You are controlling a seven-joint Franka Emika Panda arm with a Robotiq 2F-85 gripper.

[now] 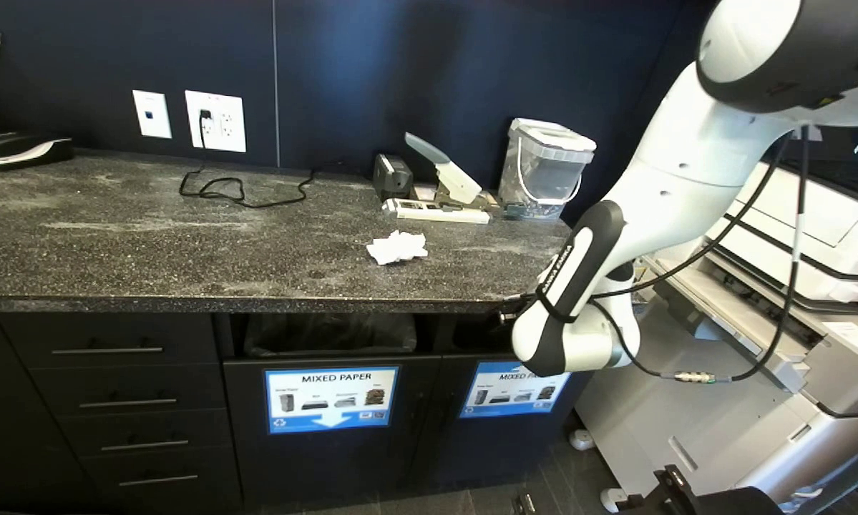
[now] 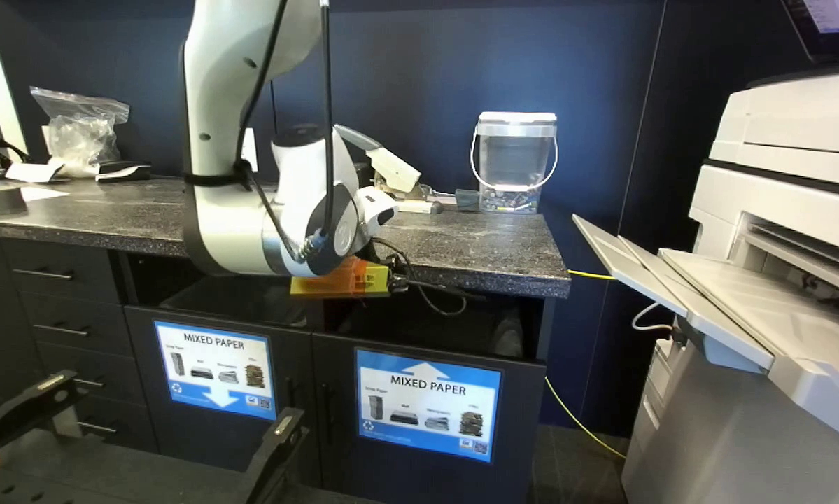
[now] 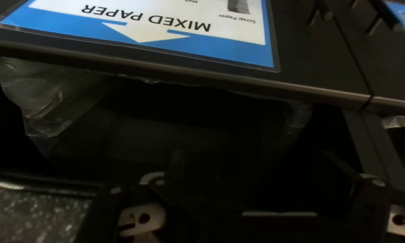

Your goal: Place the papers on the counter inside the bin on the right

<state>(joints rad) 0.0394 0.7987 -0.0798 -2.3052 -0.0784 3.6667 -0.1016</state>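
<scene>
Crumpled paper (image 1: 398,248) is lying on the table (image 1: 207,247), apart from the pincer (image 3: 254,165), which is gaping by the bin (image 3: 188,73).

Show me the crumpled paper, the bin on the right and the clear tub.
Crumpled paper (image 1: 398,247): in an exterior view, its crinkled middle.
Bin on the right (image 2: 429,350): in an exterior view, its front rim.
Clear tub (image 2: 516,161): in an exterior view, its front wall.

speckled stone counter (image 1: 278,250); crumpled matt paper (image 1: 398,248)
</scene>
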